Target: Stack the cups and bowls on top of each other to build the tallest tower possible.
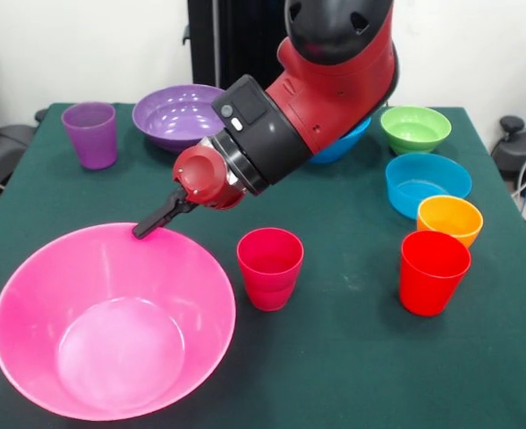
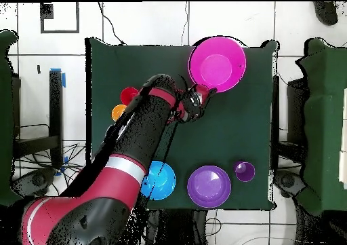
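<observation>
pink bowl (image 1: 111, 322) empty, lower left | gripper (image 1: 152, 223) at its far rim, finger state: cannot tell | magenta cup (image 1: 269, 266) centre, red cup (image 1: 434, 272) right | purple cup (image 1: 91, 134), purple bowl (image 1: 178, 114) upper left

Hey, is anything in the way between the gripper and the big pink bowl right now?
Nothing visible. The gripper is already at the pink bowl's far rim, with only bare table around that edge. The nearest other thing, the magenta cup, stands off to the bowl's side, clear of that path.
</observation>
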`<state>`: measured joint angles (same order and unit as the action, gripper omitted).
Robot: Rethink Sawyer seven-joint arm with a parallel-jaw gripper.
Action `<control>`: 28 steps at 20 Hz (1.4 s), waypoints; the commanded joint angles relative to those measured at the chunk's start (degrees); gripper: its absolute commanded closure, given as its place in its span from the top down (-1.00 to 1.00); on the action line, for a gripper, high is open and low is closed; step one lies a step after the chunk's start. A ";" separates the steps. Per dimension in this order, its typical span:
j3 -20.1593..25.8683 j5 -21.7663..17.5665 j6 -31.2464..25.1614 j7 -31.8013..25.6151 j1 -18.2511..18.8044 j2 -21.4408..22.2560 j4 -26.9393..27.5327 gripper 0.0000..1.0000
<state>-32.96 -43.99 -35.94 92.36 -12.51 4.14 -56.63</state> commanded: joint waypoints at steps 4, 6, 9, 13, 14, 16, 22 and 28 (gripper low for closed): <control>4.49 -0.52 5.67 5.69 1.37 0.55 -1.93 -1.00; 4.61 -0.62 5.98 5.25 1.36 0.77 -2.38 -1.00; 4.48 -0.80 6.52 4.75 1.37 1.41 -3.32 -1.00; 3.95 -1.14 7.11 5.04 1.36 1.38 -3.66 -1.00; 3.84 -1.18 7.19 5.09 1.31 1.37 -3.67 -1.00; 3.57 -1.21 7.47 5.59 1.20 1.33 -3.94 -1.00; 2.78 -1.11 8.28 6.45 0.83 1.64 -4.84 -1.00; 3.02 -0.86 9.36 5.19 1.37 4.15 -7.08 -1.00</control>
<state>-33.34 -43.99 -31.40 92.36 -11.98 5.91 -60.05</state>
